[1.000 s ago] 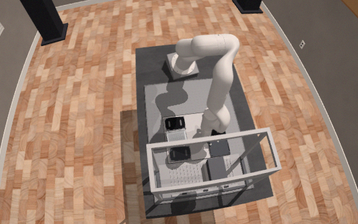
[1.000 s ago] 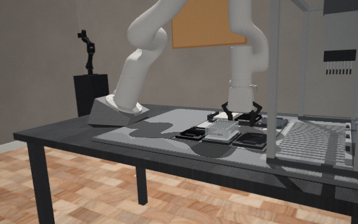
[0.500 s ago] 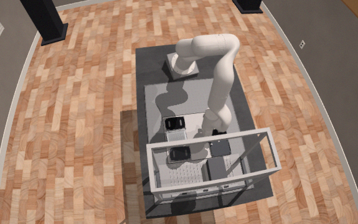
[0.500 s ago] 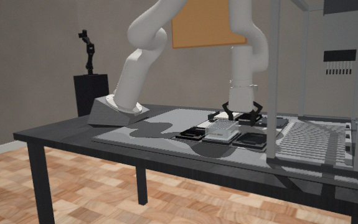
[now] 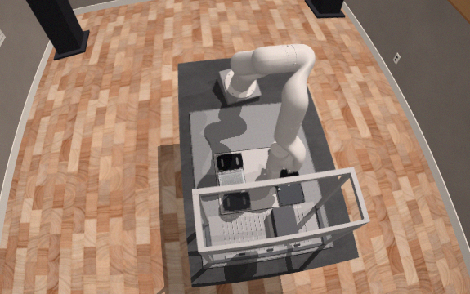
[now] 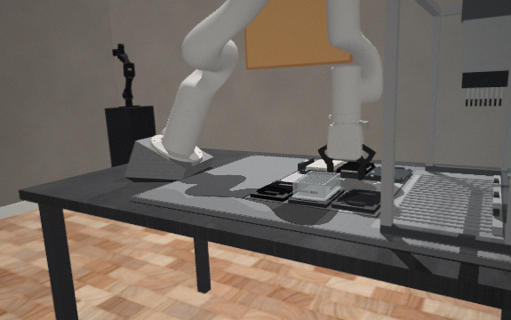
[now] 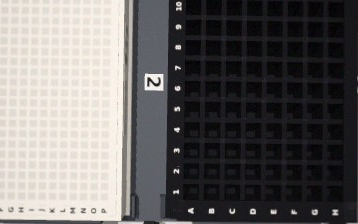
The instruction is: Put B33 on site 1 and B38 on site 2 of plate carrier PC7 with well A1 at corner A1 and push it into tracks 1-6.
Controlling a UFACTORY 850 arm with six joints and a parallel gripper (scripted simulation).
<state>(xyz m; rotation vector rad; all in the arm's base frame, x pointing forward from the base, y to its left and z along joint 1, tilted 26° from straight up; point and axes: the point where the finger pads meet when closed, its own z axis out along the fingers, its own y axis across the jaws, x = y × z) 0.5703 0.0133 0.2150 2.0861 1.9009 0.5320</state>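
Above PC7 (image 6: pixel 384 174), open pincer (image 6: pixel 347 161), B38 (image 7: pixel 262 107) beside B33 (image 7: pixel 50 107)

Lab, well plates (image 7: pixel 260 105), instrument loading rails (image 6: pixel 442 196)
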